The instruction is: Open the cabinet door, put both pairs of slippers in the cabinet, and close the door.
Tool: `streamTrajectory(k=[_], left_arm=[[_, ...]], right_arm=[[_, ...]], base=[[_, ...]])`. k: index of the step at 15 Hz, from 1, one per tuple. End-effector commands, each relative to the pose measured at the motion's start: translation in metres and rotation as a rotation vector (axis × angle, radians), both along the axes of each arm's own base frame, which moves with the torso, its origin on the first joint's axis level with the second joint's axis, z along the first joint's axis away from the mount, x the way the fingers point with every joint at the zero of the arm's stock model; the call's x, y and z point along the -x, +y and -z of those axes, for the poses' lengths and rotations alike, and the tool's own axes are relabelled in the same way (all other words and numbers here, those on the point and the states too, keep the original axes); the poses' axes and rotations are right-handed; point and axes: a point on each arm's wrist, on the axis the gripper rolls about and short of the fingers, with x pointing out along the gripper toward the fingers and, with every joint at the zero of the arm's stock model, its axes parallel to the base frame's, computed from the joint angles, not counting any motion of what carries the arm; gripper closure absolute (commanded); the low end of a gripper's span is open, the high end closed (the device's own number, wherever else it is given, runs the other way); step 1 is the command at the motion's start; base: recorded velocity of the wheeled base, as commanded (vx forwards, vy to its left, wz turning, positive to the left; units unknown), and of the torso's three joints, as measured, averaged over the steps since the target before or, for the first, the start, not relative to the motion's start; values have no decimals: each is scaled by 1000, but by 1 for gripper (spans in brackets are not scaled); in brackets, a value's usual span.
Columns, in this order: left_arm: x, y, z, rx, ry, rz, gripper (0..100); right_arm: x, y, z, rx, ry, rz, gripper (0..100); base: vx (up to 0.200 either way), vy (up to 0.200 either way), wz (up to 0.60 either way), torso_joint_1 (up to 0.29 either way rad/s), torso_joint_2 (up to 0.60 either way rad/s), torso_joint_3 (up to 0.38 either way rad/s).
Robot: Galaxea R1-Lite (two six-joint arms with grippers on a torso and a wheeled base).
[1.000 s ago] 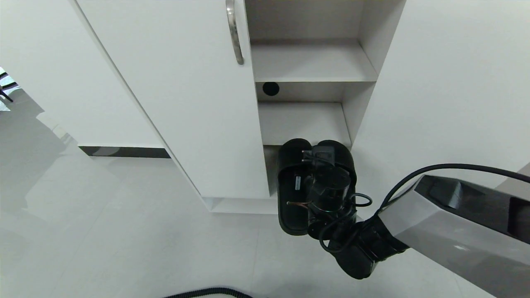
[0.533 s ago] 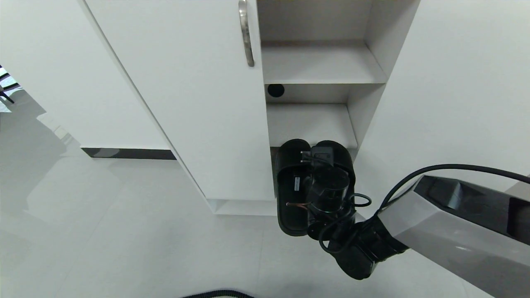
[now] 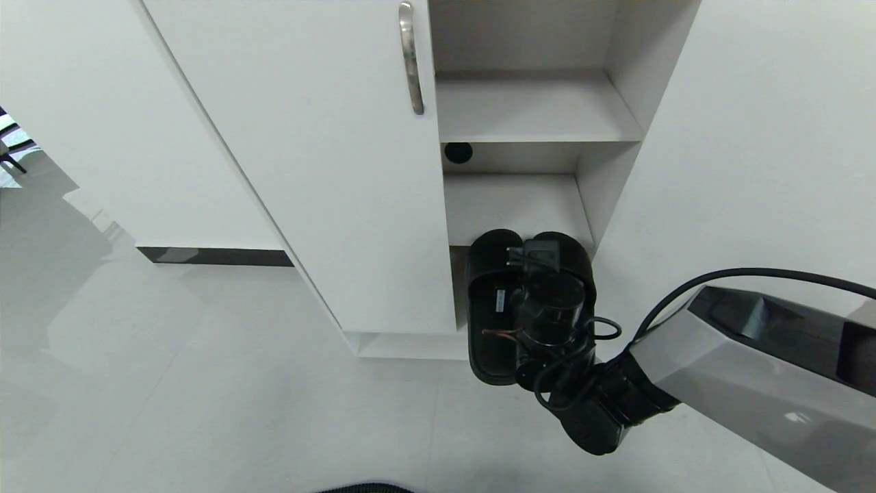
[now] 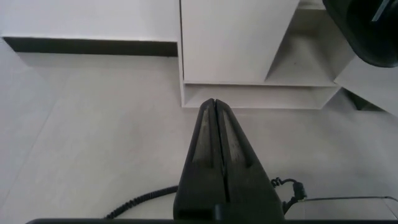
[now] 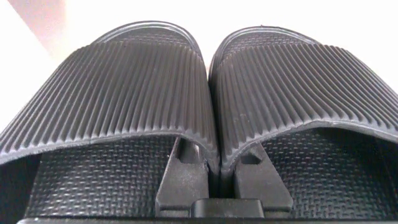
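A pair of black slippers hangs side by side in my right gripper, just in front of the open cabinet's bottom compartment, toes pointing in. In the right wrist view the gripper is shut on the two inner strap edges of the slippers, pressing them together. The white cabinet door stands open to the left, with its metal handle facing me. My left gripper is shut on nothing and sits low over the floor, pointing at the cabinet base.
Inside the cabinet are a bare lower shelf and an upper shelf, with a round hole in the back wall. White panels flank the opening on both sides. A black cable lies on the pale tiled floor.
The whole head picture has shifted, so the camera moved. The right gripper with the slippers has edged slightly closer to the cabinet opening.
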Motion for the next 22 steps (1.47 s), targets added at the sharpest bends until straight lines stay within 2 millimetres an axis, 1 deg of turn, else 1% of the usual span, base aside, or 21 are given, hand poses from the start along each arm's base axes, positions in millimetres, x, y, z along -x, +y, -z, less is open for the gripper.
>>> streamTrajectory(k=[1,6,13,15,18,19,21,22], left_arm=[[0,0,0,1,1,-2,100],[0,0,0,1,1,-2,100],[0,0,0,1,1,-1,100],[0,0,0,1,1,-2,100],[0,0,0,1,1,-2,100],[0,0,0,1,1,-2,100],[0,0,0,0,1,-2,100],[0,0,0,-2,1,-2,100]], right_arm=[[1,-1,1,4,3,0,100],[3,-2,7,35,22,-8,100],[3,-3,6,34,21,-8,100],[5,-4,10,46,33,-8,100],[5,-3,19,62,49,-11,100],[3,-4,17,51,39,-8,100],[-5,-8,11,30,22,12,100],[-14,-11,10,20,11,30,100]], base=[[200,0,0,-2,-2,2],[200,0,0,5,3,3],[200,0,0,3,4,2],[200,0,0,-2,5,5],[0,0,0,0,0,0],[0,0,0,0,0,0],[0,0,0,0,0,0],[0,0,0,0,0,0]])
